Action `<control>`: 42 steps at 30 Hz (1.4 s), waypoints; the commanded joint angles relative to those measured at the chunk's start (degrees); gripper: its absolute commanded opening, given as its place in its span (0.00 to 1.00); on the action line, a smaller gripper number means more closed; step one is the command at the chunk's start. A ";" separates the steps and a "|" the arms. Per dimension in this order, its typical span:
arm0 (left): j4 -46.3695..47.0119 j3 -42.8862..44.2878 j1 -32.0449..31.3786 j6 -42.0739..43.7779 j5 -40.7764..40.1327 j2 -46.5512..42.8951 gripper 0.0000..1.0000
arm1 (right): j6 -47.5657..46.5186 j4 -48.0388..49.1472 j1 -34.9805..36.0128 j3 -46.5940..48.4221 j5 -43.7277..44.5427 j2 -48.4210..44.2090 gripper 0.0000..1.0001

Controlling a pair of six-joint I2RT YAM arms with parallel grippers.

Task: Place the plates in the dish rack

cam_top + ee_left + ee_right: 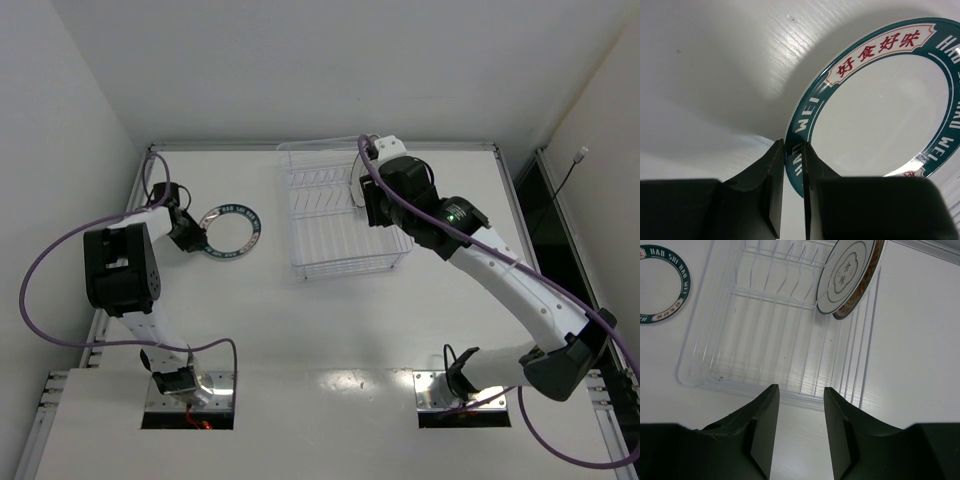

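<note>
The plate with the dark blue-green rim band lies at the left of the table. My left gripper is shut on its near rim; in the left wrist view the fingers pinch the lettered band of the plate. The clear dish rack stands at the back centre. In the right wrist view two plates stand upright at the rack's far right: the white plate with thin dark rim and the orange plate behind it. My right gripper is open and empty above the rack's near edge.
White walls close in the table at the back and both sides. The right arm reaches diagonally over the right half of the table to the rack. A purple cable loops off the left arm past the table's left edge.
</note>
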 commanded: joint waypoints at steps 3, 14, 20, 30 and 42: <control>0.45 -2.29 -0.06 2.16 0.40 -3.49 0.00 | 0.30 0.82 0.00 -0.51 -1.34 -2.05 0.38; 9.42 -9.15 -0.06 1.11 2.07 -18.71 0.00 | 0.30 0.30 -0.53 -1.04 -1.34 -2.05 0.38; 10.04 -9.67 -0.06 1.11 1.99 -21.34 0.00 | 0.30 0.30 -0.53 -1.04 -1.34 -2.05 0.38; 12.85 -11.52 -5.07 2.77 -3.20 -31.61 0.00 | 0.30 0.30 -0.53 -1.57 -1.87 -2.05 0.38; 18.82 -15.30 -11.84 6.47 -0.13 -41.20 0.00 | 0.30 0.82 -0.53 -2.10 -3.44 -2.05 0.41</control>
